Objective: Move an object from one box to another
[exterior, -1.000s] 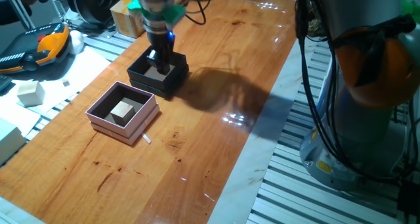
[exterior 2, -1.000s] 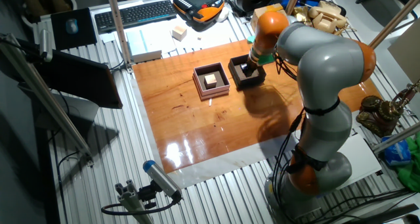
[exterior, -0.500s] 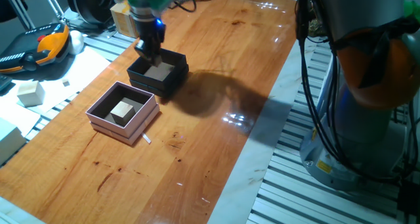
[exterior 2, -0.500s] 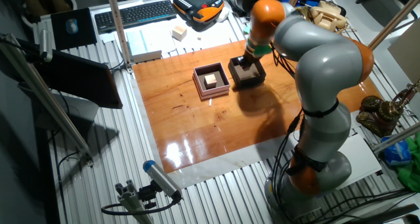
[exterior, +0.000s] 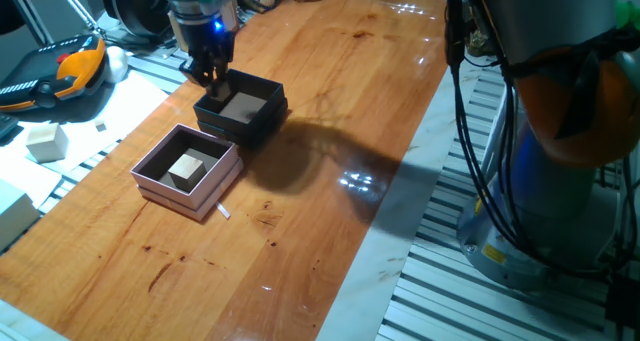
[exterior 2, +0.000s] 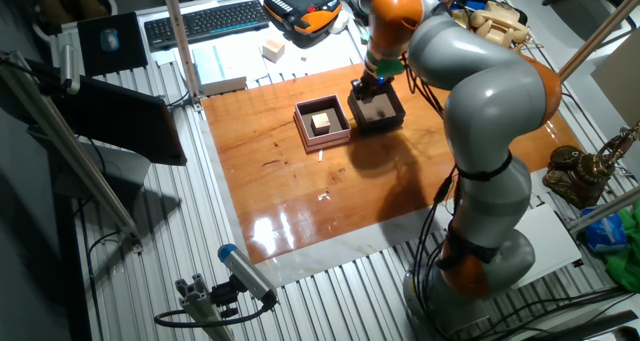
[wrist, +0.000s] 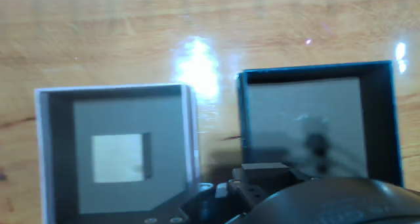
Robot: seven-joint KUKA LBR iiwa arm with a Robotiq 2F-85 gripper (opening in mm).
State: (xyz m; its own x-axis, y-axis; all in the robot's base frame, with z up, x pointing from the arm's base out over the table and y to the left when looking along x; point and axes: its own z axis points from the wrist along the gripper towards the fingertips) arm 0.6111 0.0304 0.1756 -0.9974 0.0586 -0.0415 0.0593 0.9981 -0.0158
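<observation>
gripper (exterior: 211,74) at upper left above black box (exterior: 241,111), jaw state unclear, as is whether anything is held; small pale cube (exterior: 187,168) sits in pink box (exterior: 188,171) left of centre, looks light, stiff, best pinched on opposite flat sides.

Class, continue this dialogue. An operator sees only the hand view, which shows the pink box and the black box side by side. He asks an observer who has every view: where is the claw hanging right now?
Observer: The claw hangs over a far corner of the black box, above its rim and not down inside.
Operator: I see one cube in the pink box. Are there any others?
Observer: Yes, though I can't tell whether the claw holds anything: another pale cube sits off the wooden table, on the white surface beside it.
Operator: Is anything loose on the wood?
Observer: A small white scrap lies beside the pink box.
</observation>
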